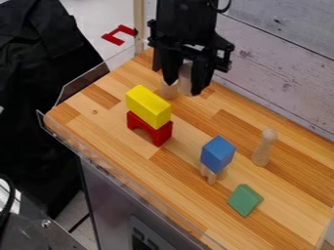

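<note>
The gripper [186, 80] hangs over the upper part of the wooden counter. A pale upright piece [186, 84] shows in the middle of it, and whether it is held cannot be told. Just left of that stands a light wooden peg [169, 90], partly hidden by the gripper. Nearer the camera, a yellow block [148, 106] lies on top of a red arch [149, 129]. A blue cube [217, 154] rests on small wooden pieces [213, 175]. To its right a round-headed wooden peg [263, 148] stands upright, and a green block [245, 200] lies below.
Clear plastic edging [108, 168] runs along the left and front sides of the counter [98, 114]. A whitewashed plank wall [281, 63] borders the back right. Beyond the far left corner is a flat red mark.
</note>
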Motion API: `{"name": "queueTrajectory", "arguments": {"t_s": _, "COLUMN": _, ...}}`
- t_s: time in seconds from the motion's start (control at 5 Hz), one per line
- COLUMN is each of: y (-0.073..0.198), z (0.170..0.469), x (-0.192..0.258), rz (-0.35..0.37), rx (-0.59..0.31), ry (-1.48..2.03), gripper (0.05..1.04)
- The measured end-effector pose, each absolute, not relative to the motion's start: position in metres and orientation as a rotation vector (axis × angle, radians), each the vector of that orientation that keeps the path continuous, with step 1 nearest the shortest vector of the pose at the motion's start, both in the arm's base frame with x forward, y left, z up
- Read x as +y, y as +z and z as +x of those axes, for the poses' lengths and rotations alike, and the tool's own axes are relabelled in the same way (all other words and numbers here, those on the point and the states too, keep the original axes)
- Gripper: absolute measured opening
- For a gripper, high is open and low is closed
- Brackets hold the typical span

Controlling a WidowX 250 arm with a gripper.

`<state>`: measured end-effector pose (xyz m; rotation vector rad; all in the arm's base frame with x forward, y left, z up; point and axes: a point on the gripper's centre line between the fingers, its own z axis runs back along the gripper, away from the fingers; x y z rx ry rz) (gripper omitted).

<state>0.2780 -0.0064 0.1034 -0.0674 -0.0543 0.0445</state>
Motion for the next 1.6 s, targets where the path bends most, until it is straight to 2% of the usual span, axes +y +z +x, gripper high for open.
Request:
{"name": "queueTrajectory", "arguments": {"t_s": 0.4, "y": 0.090, "z": 0.258, "x": -0.037, "rz": -0.099, "rx": 0.006, "ry": -0.050, "gripper": 0.527}}
{"name": "queueTrajectory", "arguments": {"t_s": 1.6, "y": 0.072, "z": 0.260, "x": -0.062, "rz": -0.095, "rx": 0.077, "ry": -0.164, "gripper": 0.527}}
